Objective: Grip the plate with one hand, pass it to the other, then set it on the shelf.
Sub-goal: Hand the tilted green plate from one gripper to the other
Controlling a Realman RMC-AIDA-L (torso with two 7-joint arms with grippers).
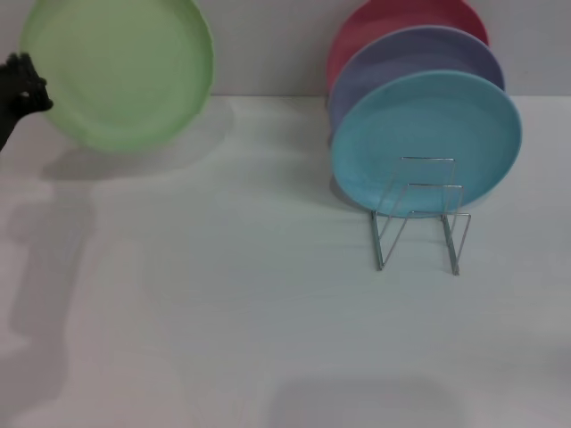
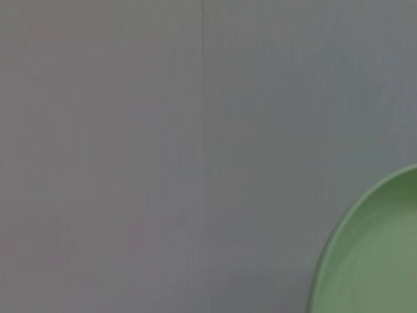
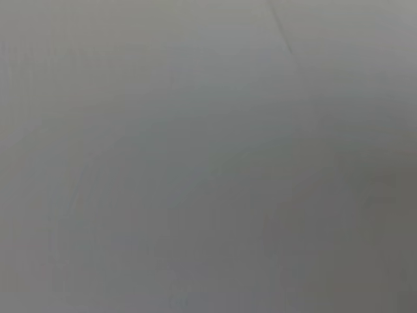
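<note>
The green plate (image 1: pixel 118 69) is held up off the surface at the far left, tilted with its face toward the camera, its left rim pinched by the black left hand (image 1: pixel 25 92) at the picture's edge. In the left wrist view only a curved piece of the plate (image 2: pixel 371 254) shows against a plain grey wall (image 2: pixel 163 130). Well apart on the right, the wire rack (image 1: pixel 419 214) stands on the white surface (image 1: pixel 223 312). It carries three upright plates: a blue plate (image 1: pixel 426 143) in front, a lilac plate (image 1: pixel 415 53) behind it, and a red plate (image 1: pixel 393 20) at the back. The rack's front loops are free. The right hand is out of sight.
</note>
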